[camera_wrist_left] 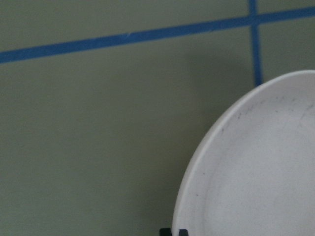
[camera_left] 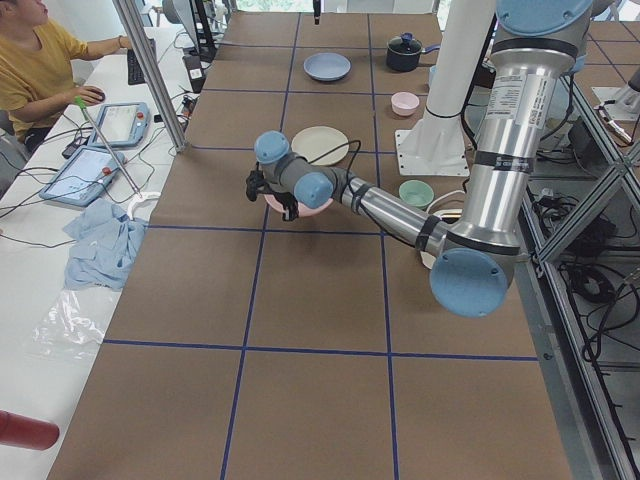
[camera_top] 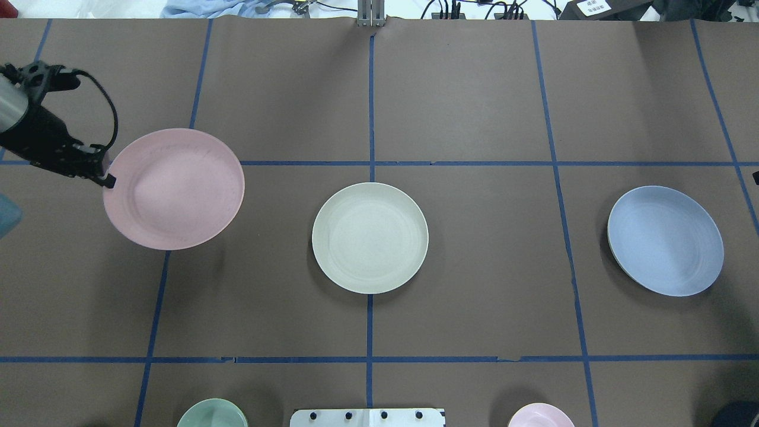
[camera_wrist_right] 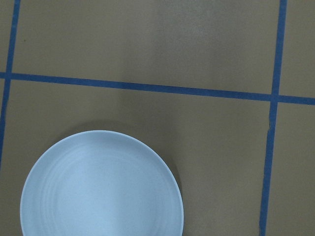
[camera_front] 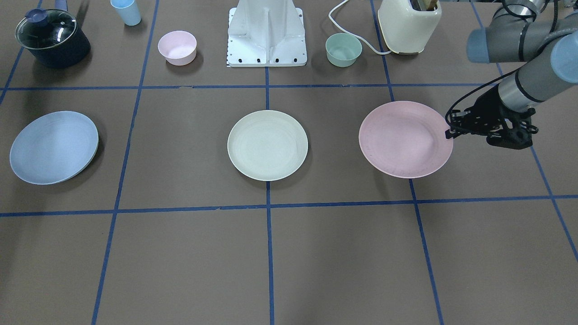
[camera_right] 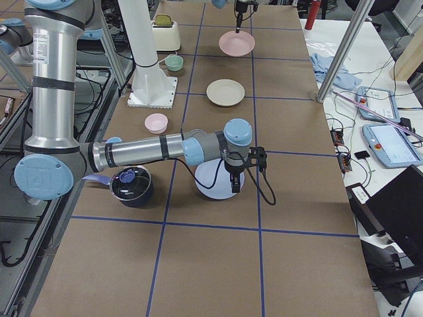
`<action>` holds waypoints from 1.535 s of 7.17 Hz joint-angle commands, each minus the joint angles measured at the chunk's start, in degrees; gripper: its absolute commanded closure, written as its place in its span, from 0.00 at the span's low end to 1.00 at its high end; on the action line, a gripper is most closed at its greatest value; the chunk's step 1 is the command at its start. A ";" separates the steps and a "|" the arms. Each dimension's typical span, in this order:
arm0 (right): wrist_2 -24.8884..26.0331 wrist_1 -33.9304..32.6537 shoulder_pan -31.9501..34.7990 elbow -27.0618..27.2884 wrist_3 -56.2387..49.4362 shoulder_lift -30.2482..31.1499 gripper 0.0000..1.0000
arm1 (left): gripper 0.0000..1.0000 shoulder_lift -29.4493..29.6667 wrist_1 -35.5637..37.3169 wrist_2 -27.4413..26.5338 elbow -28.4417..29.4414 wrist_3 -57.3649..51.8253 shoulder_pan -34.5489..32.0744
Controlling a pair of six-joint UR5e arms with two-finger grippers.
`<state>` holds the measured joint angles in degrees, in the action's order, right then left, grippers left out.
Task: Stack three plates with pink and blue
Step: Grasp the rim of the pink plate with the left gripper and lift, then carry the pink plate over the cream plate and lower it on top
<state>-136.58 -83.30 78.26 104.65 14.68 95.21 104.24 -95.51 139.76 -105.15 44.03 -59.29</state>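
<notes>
My left gripper [camera_front: 449,132] is shut on the rim of the pale pink plate [camera_front: 402,140] and holds it a little above the table, at the left in the overhead view [camera_top: 175,190]. The left wrist view shows the plate [camera_wrist_left: 256,172] with faint scuffs. The cream-white plate [camera_top: 370,237] lies flat at the table's middle. The pale blue plate [camera_top: 665,240] lies at the right. My right gripper [camera_right: 234,185] hangs over the blue plate's outer side. I cannot tell whether it is open or shut. Its wrist view shows the blue plate [camera_wrist_right: 101,187] below and no fingers.
Along the robot's side of the table stand a dark pot with a glass lid [camera_front: 52,36], a light blue cup [camera_front: 126,11], a small pink bowl [camera_front: 177,47], the robot base [camera_front: 267,36], a small green bowl [camera_front: 343,49] and a cream toaster [camera_front: 408,25].
</notes>
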 commanded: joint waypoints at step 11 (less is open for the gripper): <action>-0.09 -0.02 -0.39 -0.24 -0.09 -0.02 0.00 | 1.00 21.26 -10.75 -7.84 14.36 29.88 22.99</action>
<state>-136.67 -83.32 77.87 104.41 14.59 95.19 125.40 -105.70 132.76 -91.20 73.93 -36.97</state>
